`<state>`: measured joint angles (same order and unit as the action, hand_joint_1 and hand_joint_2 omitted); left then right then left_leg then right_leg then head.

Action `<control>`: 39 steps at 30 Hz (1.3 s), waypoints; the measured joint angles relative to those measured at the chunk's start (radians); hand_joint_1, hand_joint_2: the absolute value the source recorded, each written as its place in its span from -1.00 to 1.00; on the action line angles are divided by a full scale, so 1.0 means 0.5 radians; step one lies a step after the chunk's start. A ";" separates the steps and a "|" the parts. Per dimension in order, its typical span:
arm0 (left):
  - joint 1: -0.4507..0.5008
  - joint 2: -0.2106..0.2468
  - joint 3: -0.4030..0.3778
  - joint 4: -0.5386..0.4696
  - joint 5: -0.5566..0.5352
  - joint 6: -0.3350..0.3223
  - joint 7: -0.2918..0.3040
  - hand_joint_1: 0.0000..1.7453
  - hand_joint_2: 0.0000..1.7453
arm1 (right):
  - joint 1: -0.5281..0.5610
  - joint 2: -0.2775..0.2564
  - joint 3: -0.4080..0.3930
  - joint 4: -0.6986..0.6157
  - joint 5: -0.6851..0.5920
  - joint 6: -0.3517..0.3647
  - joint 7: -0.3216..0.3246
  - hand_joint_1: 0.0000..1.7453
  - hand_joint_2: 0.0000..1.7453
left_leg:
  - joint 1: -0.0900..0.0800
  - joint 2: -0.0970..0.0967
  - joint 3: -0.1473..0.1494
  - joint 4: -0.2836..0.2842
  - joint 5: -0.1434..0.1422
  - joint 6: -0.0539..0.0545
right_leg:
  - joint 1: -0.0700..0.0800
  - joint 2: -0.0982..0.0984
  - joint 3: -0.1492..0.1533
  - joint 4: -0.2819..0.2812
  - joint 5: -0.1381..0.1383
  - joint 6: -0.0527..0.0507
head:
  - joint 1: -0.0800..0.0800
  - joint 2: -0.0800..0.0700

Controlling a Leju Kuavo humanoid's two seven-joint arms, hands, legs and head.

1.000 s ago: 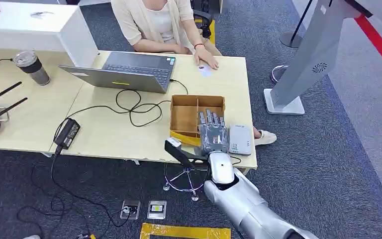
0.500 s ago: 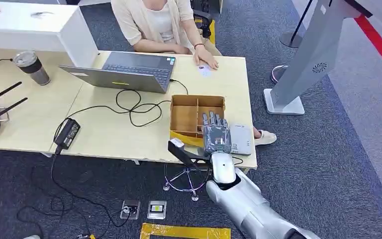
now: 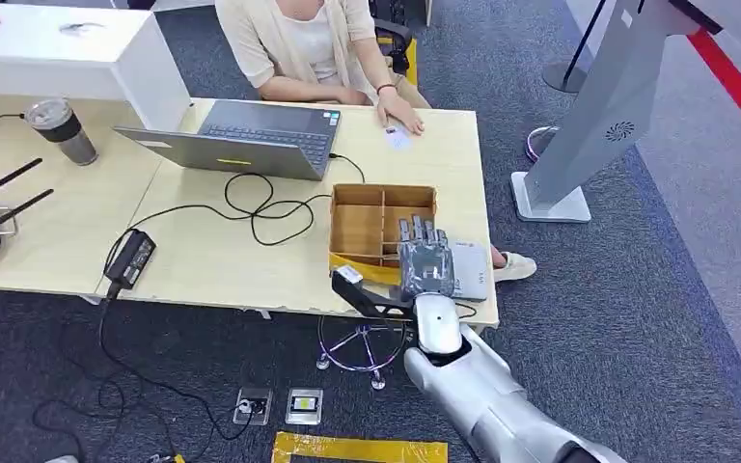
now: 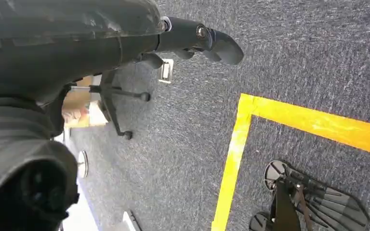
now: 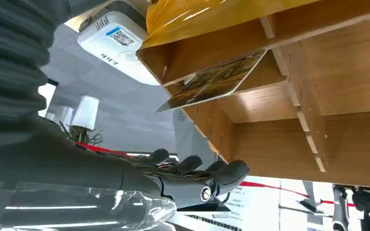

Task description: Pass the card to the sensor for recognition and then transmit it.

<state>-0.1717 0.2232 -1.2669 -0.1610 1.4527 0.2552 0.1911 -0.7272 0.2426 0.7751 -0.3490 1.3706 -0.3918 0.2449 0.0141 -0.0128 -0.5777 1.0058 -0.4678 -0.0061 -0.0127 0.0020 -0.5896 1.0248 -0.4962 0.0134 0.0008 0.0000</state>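
The card (image 5: pixel 212 82) is seen in the right wrist view, lying tilted in a compartment of the cardboard box (image 3: pixel 362 224), its long axis running along the compartment, one corner jutting past the box wall. A printed picture in brown and yellow tones is carried on its face. The right hand (image 3: pixel 425 266) is held flat above the box's near right corner, beside the white sensor (image 3: pixel 470 269), fingers straight and slightly apart, nothing gripped. The left hand (image 4: pixel 192 41) hangs over the carpet; it is open.
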 joint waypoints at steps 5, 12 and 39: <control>0.002 0.016 0.000 0.000 -0.003 -0.035 -0.002 -1.00 -1.00 | -0.004 -0.024 -0.034 0.011 -0.047 -0.030 -0.030 1.00 1.00 | 0.000 0.000 0.000 0.000 0.000 0.000 | 0.000 0.000 0.000 0.000 0.000 0.000 | 0.000 0.000; 0.004 0.024 0.000 0.000 -0.003 -0.055 -0.015 -1.00 -1.00 | -0.004 -0.036 -0.055 0.015 -0.057 -0.037 -0.045 1.00 1.00 | 0.000 0.000 0.000 0.000 0.000 0.000 | 0.000 0.000 0.000 0.000 0.000 0.000 | 0.000 0.000; 0.005 0.027 0.001 0.000 -0.001 -0.026 -0.018 -1.00 -1.00 | -0.004 -0.042 -0.129 0.038 -0.086 -0.030 -0.088 1.00 1.00 | 0.000 0.000 0.001 0.000 0.000 0.000 | 0.000 0.000 0.000 0.000 0.000 0.000 | 0.000 0.000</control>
<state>-0.1691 0.2369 -1.2665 -0.1610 1.4523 0.2422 0.1820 -0.7294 0.2216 0.7107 -0.3300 1.3276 -0.4067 0.2010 0.0141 -0.0127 -0.5773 1.0059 -0.4677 -0.0062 -0.0127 0.0021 -0.5894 1.0248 -0.4960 0.0132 0.0008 0.0000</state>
